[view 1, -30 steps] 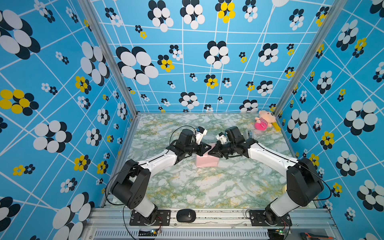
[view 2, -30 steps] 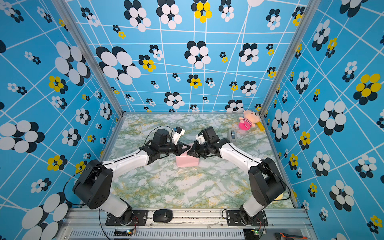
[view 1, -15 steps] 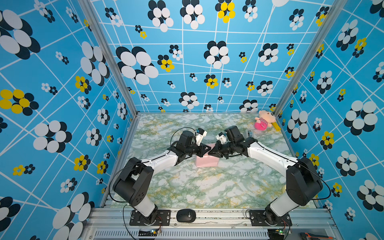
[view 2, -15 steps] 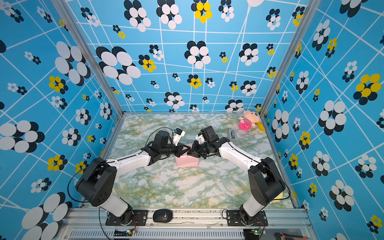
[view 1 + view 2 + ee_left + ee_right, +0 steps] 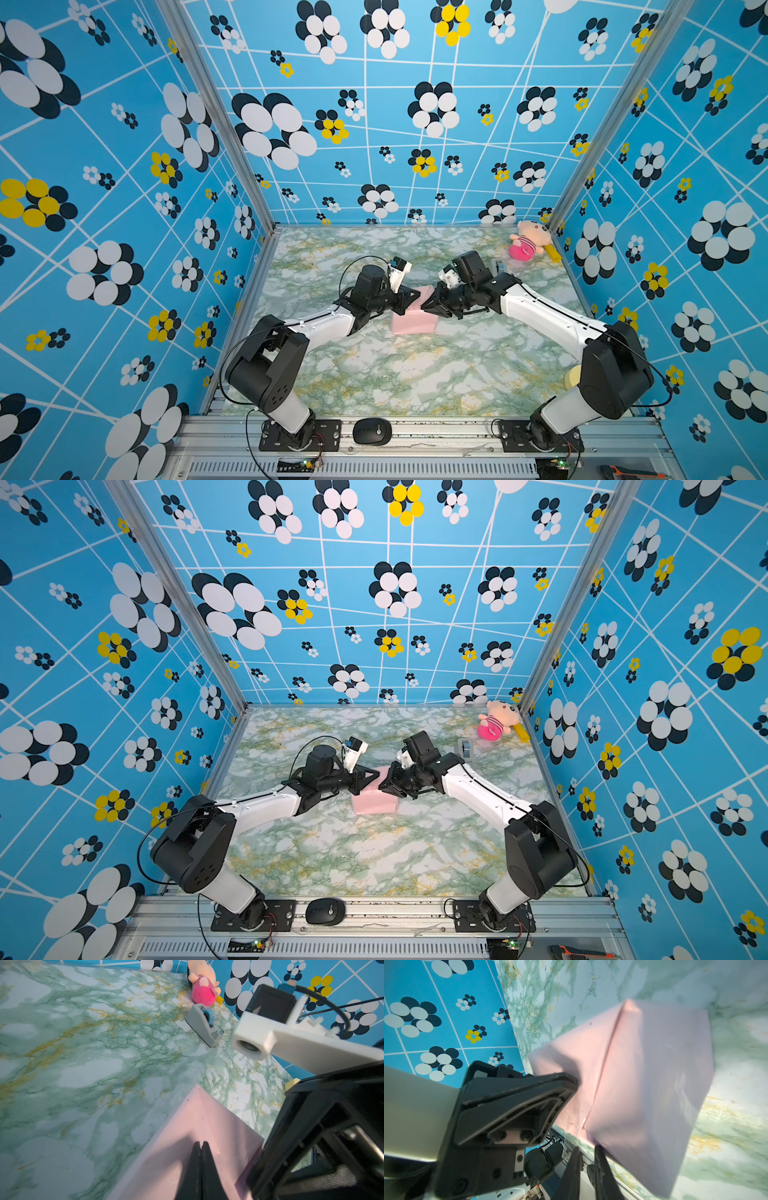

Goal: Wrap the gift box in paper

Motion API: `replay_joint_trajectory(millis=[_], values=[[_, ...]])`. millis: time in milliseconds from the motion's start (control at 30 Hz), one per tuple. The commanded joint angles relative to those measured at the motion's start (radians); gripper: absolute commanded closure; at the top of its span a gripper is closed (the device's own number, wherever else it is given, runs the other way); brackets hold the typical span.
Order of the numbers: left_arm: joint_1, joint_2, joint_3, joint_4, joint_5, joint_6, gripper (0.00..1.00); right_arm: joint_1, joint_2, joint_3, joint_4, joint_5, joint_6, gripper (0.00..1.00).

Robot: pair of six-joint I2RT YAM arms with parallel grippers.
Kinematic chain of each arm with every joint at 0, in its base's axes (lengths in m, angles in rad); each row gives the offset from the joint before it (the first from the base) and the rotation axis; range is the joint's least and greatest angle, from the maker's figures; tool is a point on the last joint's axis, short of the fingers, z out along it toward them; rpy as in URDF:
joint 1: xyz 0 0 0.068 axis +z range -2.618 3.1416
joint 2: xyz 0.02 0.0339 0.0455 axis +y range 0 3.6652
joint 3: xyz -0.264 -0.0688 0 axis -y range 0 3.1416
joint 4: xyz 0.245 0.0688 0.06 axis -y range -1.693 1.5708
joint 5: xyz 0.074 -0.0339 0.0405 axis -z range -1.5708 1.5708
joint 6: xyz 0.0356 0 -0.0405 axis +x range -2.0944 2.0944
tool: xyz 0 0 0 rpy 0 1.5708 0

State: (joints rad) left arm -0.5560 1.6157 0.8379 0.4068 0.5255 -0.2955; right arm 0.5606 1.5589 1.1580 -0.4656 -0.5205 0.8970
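The left gripper [image 5: 201, 1144], fingers pressed together, rests against the folded pink paper [image 5: 413, 324]. The right gripper [image 5: 587, 1148], fingers slightly apart and empty, hovers just beside the paper's edge.

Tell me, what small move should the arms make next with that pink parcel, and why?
Probably the right jaws should move in to the parcel and close on its paper fold. The pink paper is already folded round into a parcel, the left jaws are shut and rest on its top, and the right jaws stand slightly apart beside it, gripping nothing.
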Motion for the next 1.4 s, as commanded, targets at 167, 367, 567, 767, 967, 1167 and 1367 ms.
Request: replay_joint_trajectory(millis=[167,367,567,767,967,1167,1367], values=[[-0.012,0.074,-0.048,-0.132,0.003,0.002,0.97,0.022,-0.081,0.096,-0.053,0.07,-0.041,0.87],[-0.013,0.075,-0.045,-0.129,0.004,-0.003,0.96,0.084,-0.006,0.14,0.009,0.071,-0.038,0.94],[-0.016,0.076,-0.039,-0.129,0.008,-0.008,0.96,0.09,0.015,0.097,0.055,0.093,-0.028,0.99],[-0.016,0.072,-0.037,-0.134,0.009,-0.009,0.96,0.091,0.04,0.057,0.077,0.099,-0.029,1.0],[-0.016,0.07,-0.036,-0.131,0.01,-0.014,0.96,0.09,0.059,-0.014,0.103,0.119,-0.032,1.0],[-0.016,0.075,-0.028,-0.134,0.008,-0.014,0.96,0.091,0.021,-0.125,0.111,0.16,-0.023,1.0],[-0.016,0.084,-0.018,-0.135,0.012,-0.013,0.96,0.106,-0.091,-0.197,0.187,0.181,-0.035,1.0]])
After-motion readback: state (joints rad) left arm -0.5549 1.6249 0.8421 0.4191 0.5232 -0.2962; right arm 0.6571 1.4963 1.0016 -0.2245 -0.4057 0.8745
